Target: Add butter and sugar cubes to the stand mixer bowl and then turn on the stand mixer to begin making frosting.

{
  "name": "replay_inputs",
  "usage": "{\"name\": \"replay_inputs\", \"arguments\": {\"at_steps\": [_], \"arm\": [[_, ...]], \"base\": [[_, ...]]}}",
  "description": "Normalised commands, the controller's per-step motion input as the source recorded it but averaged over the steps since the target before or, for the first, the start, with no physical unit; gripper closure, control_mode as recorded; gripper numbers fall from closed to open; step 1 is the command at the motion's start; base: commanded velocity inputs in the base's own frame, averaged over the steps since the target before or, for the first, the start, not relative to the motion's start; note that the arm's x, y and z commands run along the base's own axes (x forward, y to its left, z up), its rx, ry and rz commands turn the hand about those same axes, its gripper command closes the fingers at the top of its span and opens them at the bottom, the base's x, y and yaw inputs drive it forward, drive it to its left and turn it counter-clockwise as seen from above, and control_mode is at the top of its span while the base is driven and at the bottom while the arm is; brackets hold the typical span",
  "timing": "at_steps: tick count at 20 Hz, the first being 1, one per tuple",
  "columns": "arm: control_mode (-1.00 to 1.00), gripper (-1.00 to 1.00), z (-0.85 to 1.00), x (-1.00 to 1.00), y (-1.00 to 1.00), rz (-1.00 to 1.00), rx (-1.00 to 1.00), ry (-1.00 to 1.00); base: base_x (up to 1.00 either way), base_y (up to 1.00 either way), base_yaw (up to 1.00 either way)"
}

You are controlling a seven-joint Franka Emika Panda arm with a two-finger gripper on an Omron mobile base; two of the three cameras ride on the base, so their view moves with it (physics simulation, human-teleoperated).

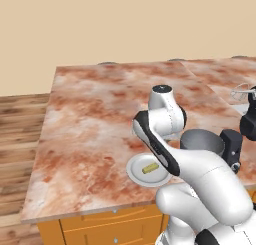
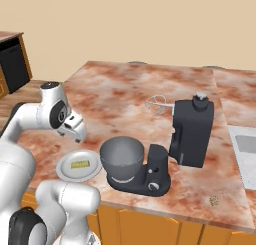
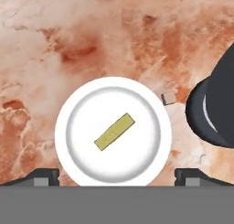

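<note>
The butter (image 3: 115, 131) is a small pale-yellow strip lying in the middle of a round white plate (image 3: 73, 113) near the counter's front edge; it shows too as butter (image 1: 149, 168) (image 2: 79, 164). A tiny beige sugar cube (image 3: 168, 98) rests on the counter between the plate and the grey stand mixer bowl (image 2: 121, 156) (image 1: 200, 140). The bowl sits on the black stand mixer (image 2: 192, 131), whose head is tilted back with the whisk (image 2: 157, 104) raised. My gripper (image 3: 116, 177) (image 2: 80, 135) hovers above the plate, open, with nothing between its fingers.
The marble counter (image 1: 95, 114) stretches far to the left and back. A sink edge (image 2: 245, 139) lies right of the mixer. A small speck (image 2: 214, 201) sits near the front right edge. Orange cabinet drawers (image 1: 100, 224) run below the counter.
</note>
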Motion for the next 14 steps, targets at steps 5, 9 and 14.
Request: {"name": "replay_inputs", "arguments": {"at_steps": [5,9,14], "arm": [[-1.00,-1.00,-0.76,-0.06,0.08,-0.32,0.02,0.00],[-1.00,-1.00,-0.51,-0.19,-0.01,-0.09,0.00,0.01],[-1.00,-1.00,-0.37,0.16,0.00,-0.15,0.00,0.00]], "base": [[0.00,0.00,0.00],[0.00,0.00,0.00],[0.00,0.00,0.00]]}}
